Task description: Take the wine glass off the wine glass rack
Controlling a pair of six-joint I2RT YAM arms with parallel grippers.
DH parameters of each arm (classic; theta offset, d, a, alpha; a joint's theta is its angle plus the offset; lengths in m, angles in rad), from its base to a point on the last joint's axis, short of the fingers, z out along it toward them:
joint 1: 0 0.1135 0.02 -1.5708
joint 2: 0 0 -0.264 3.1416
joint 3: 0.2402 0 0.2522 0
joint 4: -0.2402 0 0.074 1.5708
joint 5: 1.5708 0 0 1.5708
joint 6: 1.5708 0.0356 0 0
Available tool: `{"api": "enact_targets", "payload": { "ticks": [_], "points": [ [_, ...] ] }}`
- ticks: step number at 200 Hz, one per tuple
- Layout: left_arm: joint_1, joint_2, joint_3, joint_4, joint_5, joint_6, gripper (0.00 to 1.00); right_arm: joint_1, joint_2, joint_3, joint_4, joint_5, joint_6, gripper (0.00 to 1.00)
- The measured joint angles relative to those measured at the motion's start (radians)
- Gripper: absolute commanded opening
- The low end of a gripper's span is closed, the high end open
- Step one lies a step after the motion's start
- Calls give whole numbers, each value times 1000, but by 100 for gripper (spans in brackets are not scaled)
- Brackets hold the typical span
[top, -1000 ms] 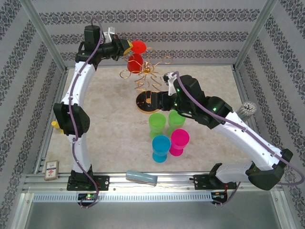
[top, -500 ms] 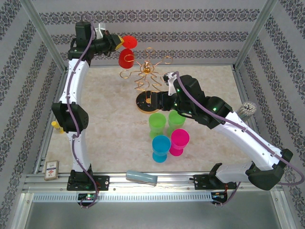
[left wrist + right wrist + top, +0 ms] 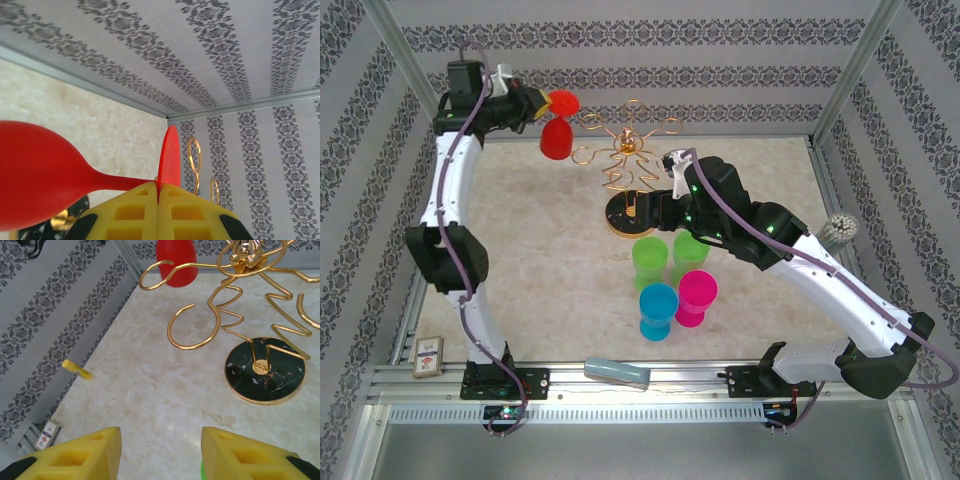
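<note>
1. The walls (image 3: 640, 60) carry grey damask stripes on white, framed by bare metal posts.
2. The table (image 3: 550, 250) is a beige, marbled slab.
3. The left arm (image 3: 450, 200) reaches high toward the far left corner. The right arm (image 3: 800, 270) bends in beside the rack.
4. The rack (image 3: 630, 150) stands at the far middle of the table. Its gold wire loops curl out from a central post over a round black, veined base.
5. The glass (image 3: 556, 141) is opaque red, with a rounded bowl, a thin stem and a flat disc foot. It hangs in the air just left of the rack, foot uppermost, apart from the loops in the top view.
6. The left gripper (image 3: 542, 102) is clenched on the glass's stem right at the foot, its yellow fingers (image 3: 125, 215) pressed together.
7. The right gripper (image 3: 160, 432) is released, jaws about half open above the table.
8. Two green cups (image 3: 649, 258), a blue cup (image 3: 658, 305) and a pink cup (image 3: 697, 292) cluster just in front of the rack's base.
9. A small box (image 3: 428, 356) lies at the near left corner.
</note>
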Motion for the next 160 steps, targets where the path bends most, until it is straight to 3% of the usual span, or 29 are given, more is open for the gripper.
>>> {"api": "enact_targets", "payload": {
  "ticks": [55,160],
  "points": [
    [103,-294,-384,81,22,26,0,0,-14,-14,13,-18,14,46],
    [102,-737,-794,-228,-110,377,0,0,-84,-98,24,-63,21,46]
  ]
}}
